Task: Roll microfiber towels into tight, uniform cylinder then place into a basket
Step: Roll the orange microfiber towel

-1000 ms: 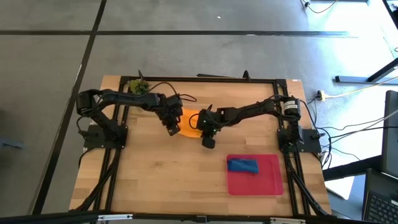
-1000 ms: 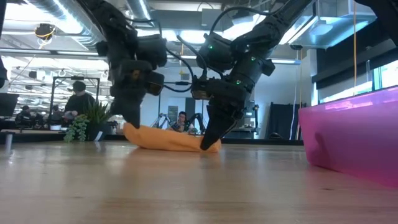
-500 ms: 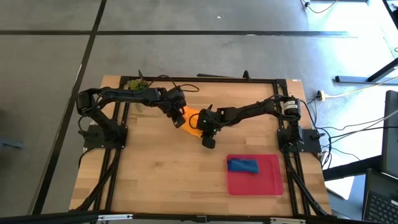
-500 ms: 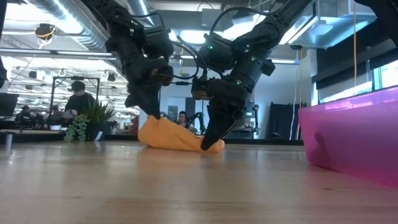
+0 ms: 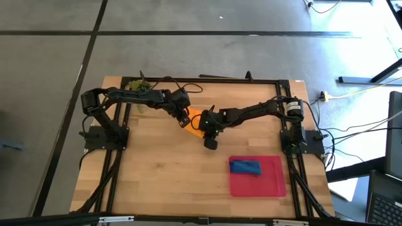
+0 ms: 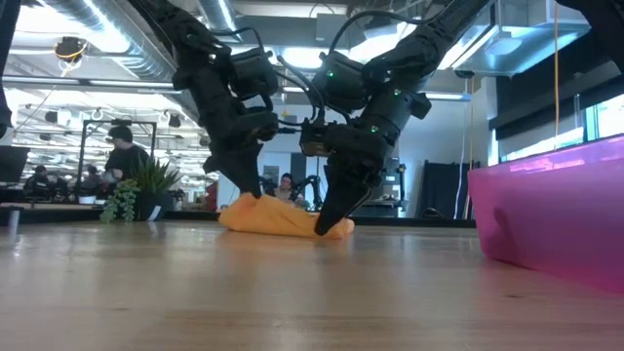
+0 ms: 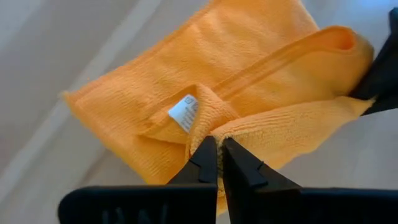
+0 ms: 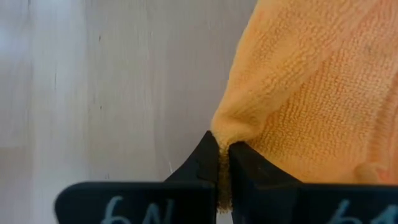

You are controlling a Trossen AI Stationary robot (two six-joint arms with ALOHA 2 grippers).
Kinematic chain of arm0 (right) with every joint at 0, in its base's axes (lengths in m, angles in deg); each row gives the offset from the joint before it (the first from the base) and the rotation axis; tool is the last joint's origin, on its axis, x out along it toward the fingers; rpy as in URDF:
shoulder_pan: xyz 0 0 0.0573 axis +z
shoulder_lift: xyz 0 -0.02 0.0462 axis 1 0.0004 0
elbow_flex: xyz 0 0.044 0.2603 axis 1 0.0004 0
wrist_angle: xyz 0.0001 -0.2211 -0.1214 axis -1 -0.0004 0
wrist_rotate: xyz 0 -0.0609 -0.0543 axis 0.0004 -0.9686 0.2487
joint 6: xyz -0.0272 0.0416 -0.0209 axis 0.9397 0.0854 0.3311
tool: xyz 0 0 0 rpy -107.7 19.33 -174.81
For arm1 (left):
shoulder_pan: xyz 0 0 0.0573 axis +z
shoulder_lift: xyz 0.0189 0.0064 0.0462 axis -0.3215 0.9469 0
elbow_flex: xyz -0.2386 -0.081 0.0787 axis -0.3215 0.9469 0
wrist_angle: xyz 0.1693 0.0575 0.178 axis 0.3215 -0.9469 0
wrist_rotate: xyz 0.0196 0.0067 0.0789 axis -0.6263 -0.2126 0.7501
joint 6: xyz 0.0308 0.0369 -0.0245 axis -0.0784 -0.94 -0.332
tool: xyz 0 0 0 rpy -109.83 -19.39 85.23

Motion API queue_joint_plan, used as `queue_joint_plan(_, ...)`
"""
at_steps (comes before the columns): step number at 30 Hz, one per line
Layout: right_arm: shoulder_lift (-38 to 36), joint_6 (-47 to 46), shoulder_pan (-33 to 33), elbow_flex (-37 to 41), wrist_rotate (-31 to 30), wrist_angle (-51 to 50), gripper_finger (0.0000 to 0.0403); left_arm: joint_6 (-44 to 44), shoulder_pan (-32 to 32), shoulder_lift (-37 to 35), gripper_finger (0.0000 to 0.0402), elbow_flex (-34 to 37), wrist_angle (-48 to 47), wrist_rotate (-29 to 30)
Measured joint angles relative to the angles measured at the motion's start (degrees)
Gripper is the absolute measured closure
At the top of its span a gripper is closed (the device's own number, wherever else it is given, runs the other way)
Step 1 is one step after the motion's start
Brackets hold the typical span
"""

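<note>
The orange towel (image 5: 194, 119) lies bunched on the table's middle, folded over itself; it also shows in the low view (image 6: 278, 216). My left gripper (image 7: 219, 149) is shut on its far left part. My right gripper (image 8: 222, 149) is shut on its near right corner. The blue towel (image 5: 245, 167) lies rolled in the red tray (image 5: 270, 182). My left gripper pinches a folded-over edge of the orange towel (image 7: 205, 127) next to the white label, between its two fingertips, slanting down from the table's left. The towel rests on the table below it. My right gripper pinches a corner of the orange towel (image 8: 225, 134) between its two fingertips, pointing down. That corner sits on the table (image 6: 330, 230).
A small green plant (image 5: 139, 85) stands at the table's far left. The red tray's wall (image 6: 546, 210) rises at the right in the low view. People sit in the room beyond the table.
My left gripper has gone toward the table's right edge, toward my right gripper, carrying the towel's left end up and over, then down. The towel has folded over and bunched shorter. My right gripper has kept its corner pinned in place.
</note>
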Motion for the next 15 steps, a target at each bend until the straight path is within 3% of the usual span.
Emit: queue_joint_plan(15,0.1,-0.4,-1.0,0.0,2.3,0.2,0.0392,-3.3,0.0,6.7,0.0401,0.0,2.1,4.2)
